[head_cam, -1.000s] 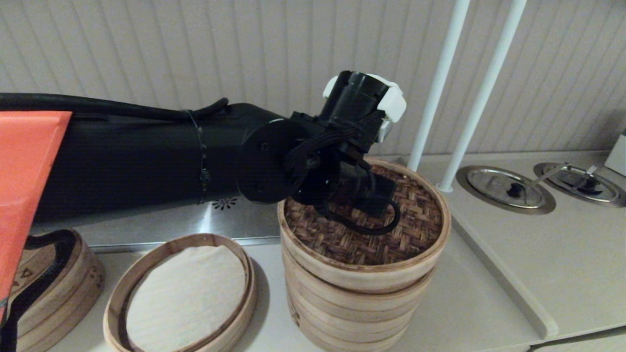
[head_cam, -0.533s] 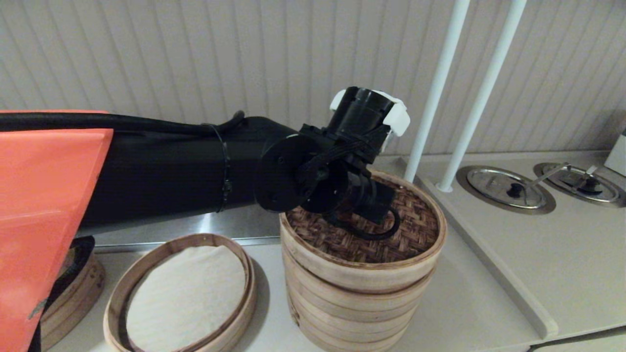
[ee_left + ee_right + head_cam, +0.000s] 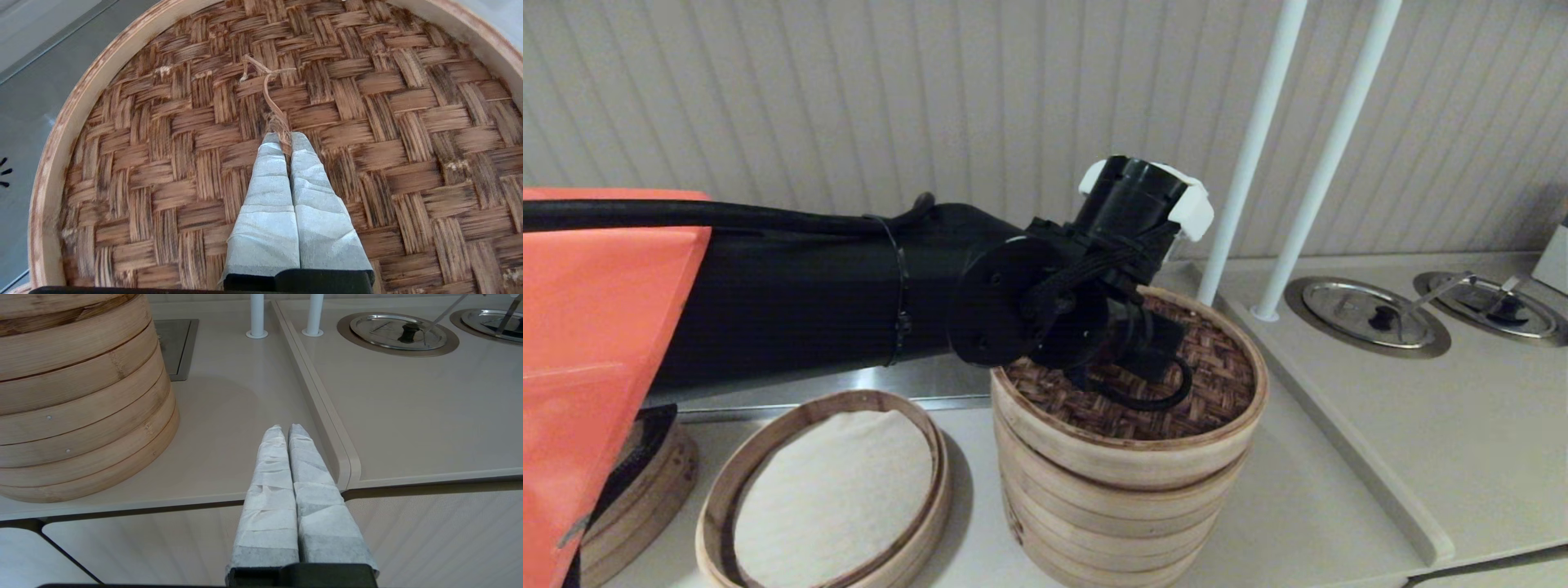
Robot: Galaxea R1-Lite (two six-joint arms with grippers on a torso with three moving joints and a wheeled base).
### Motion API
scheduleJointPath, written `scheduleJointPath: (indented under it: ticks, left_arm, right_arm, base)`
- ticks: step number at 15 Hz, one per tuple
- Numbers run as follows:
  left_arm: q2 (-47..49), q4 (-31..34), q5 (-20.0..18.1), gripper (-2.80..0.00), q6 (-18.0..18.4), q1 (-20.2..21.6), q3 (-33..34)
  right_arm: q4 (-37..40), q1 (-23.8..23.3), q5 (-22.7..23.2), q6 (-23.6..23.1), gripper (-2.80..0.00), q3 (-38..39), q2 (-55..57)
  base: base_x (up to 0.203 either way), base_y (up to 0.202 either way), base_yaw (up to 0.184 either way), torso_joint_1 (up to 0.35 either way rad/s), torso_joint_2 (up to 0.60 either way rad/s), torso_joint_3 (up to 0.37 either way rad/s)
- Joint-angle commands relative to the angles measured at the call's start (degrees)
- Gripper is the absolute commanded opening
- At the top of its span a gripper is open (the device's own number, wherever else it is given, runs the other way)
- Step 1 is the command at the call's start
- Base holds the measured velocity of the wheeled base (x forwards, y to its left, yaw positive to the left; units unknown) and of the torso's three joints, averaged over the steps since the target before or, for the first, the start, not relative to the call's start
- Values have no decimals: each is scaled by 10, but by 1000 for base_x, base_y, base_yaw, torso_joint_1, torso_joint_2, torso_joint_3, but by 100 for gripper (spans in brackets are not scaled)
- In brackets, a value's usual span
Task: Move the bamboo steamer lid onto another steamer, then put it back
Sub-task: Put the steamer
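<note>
Right now the left gripper (image 3: 286, 136) is down on the bamboo steamer lid (image 3: 1205, 400), which sits on top of the tall stack of steamers (image 3: 1123, 510). In the left wrist view its two padded fingers (image 3: 269, 196) are pressed together with the lid's string loop (image 3: 271, 100) pinched between their tips — the knot end disappears into the seam between them. In the head view the black left arm (image 3: 800, 286) crosses the middle of the scene and its wrist covers the centre of the lid, so the fingers themselves are hidden there; only the near and right parts of the woven top and the pale rim show.

To the left of the stack, just beside it on the counter (image 3: 1339, 457), lies the other steamer (image 3: 825, 490) — a low ring lined with white cloth, its near edge cut off by the frame. Further left a third steamer (image 3: 645, 490) is mostly hidden behind an orange panel (image 3: 596, 343).

The right gripper (image 3: 285, 430) hangs low off the counter's front edge, fingers closed together on nothing, beside the stack's lower tiers. Beyond it stand two white poles (image 3: 257, 314) and round metal lids (image 3: 398, 332) set in the counter.
</note>
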Motion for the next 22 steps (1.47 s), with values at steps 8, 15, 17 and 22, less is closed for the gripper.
scheduleJointPath:
  ticks: [8, 15, 17, 22]
  left_arm:
    - [-14, 0, 25, -280, -3, 0, 13]
    - [-24, 1, 23, -280, -1, 4, 9]
    - [-26, 0, 23, -280, 0, 4, 9]
    - [-25, 1, 24, -280, 0, 3, 10]
  right_arm:
    - [0, 0, -1, 0, -280, 2, 0]
    - [0, 0, 0, 0, -280, 2, 0]
    - [0, 0, 0, 0, -280, 2, 0]
    - [0, 0, 0, 0, -280, 3, 0]
  base:
    - [0, 0, 0, 0, 0, 0]
    - [0, 0, 0, 0, 0, 0]
    - [0, 0, 0, 0, 0, 0]
    - [0, 0, 0, 0, 0, 0]
